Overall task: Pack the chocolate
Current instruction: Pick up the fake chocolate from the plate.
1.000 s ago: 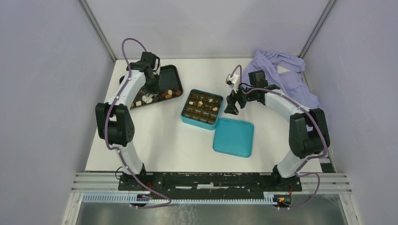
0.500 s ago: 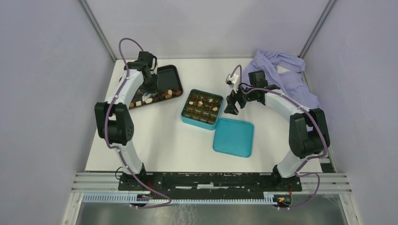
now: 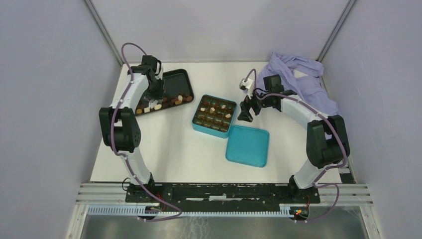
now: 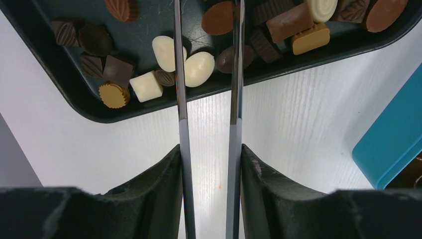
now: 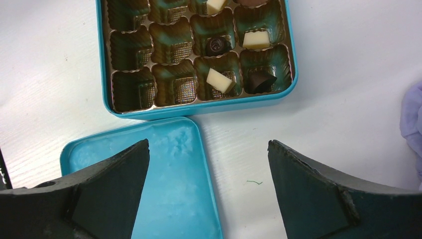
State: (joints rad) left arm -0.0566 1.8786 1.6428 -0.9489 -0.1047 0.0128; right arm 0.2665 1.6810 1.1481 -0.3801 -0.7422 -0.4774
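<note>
White table [image 3: 174, 149], grey walls: the left gripper [image 4: 209, 6] hovered over the black tray [image 4: 74, 102] of loose chocolate [image 4: 147, 87].
Its thin fingers [image 4: 181, 124] stood narrowly apart, clamping nothing; a tan piece [image 4: 217, 19] and a cream piece [image 4: 200, 68] lay between them. It would do best to centre on one piece and close gently. The right gripper [image 5: 209, 144], fingers wide apart, hung just right of the part-filled teal box [image 5: 199, 108].

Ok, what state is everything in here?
Box: open, partly filled.
Lid: off, lying flat beside the box.
Tray: holding loose chocolates.
Left gripper: slightly open, over the tray.
Right gripper: wide open, empty.
Cloth: crumpled, far right corner.
</note>
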